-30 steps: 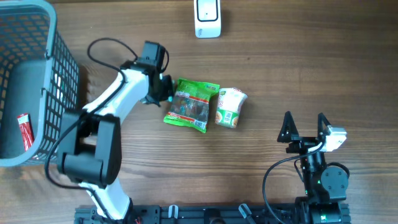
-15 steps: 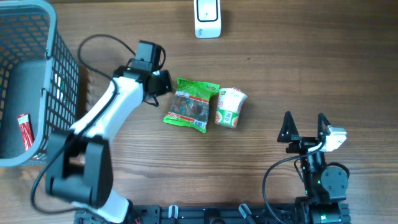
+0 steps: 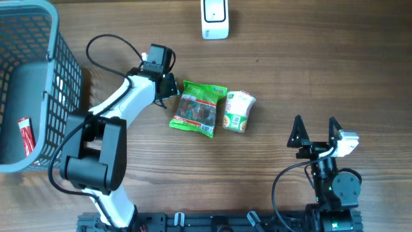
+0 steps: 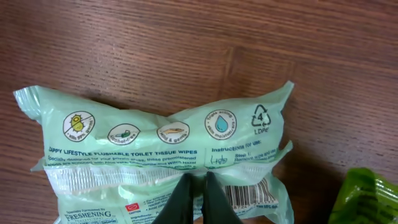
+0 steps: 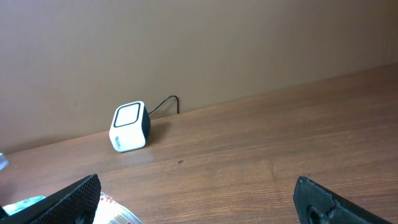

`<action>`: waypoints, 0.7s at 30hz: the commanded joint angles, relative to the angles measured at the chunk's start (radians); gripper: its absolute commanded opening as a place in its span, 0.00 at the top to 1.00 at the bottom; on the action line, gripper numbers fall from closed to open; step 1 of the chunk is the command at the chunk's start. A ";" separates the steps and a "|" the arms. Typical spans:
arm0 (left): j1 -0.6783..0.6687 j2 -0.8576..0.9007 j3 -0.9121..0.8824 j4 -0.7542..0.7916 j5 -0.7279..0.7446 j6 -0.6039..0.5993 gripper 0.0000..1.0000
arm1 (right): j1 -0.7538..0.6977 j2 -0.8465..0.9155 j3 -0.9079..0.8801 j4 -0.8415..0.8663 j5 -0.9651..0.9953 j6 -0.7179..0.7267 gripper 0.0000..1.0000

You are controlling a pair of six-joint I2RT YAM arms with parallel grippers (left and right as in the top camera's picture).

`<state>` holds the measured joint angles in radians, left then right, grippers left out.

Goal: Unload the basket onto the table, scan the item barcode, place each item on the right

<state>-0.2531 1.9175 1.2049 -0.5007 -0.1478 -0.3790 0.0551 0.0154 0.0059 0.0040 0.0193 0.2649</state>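
Wipes pack (image 4: pixel 163 144) — cropped at bottom.

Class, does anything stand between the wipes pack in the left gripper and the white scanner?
Nothing visible does. Only bare table lies between the left gripper, shut on the wipes pack, and the scanner; the green packet sits aside.

White scanner (image 5: pixel 129 127) by the wall (image 5: pixel 186 43) on the wooden table (image 5: pixel 249 155); right claw (image 5: pixel 196 194), tips far apart
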 commanded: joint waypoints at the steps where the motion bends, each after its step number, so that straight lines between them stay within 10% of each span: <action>1: 0.000 0.033 -0.013 -0.023 -0.018 0.019 0.96 | -0.004 -0.011 -0.001 0.005 -0.003 0.004 0.01; 10: 0.000 -0.155 -0.013 0.019 -0.019 0.031 0.83 | -0.004 -0.011 -0.001 0.005 -0.003 0.004 0.00; 21: 0.005 0.032 -0.014 0.200 -0.070 0.031 0.72 | -0.004 -0.011 -0.001 0.005 -0.003 0.004 0.00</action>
<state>-0.2546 1.8751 1.1942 -0.3458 -0.1959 -0.3531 0.0551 0.0154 0.0059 0.0040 0.0189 0.2646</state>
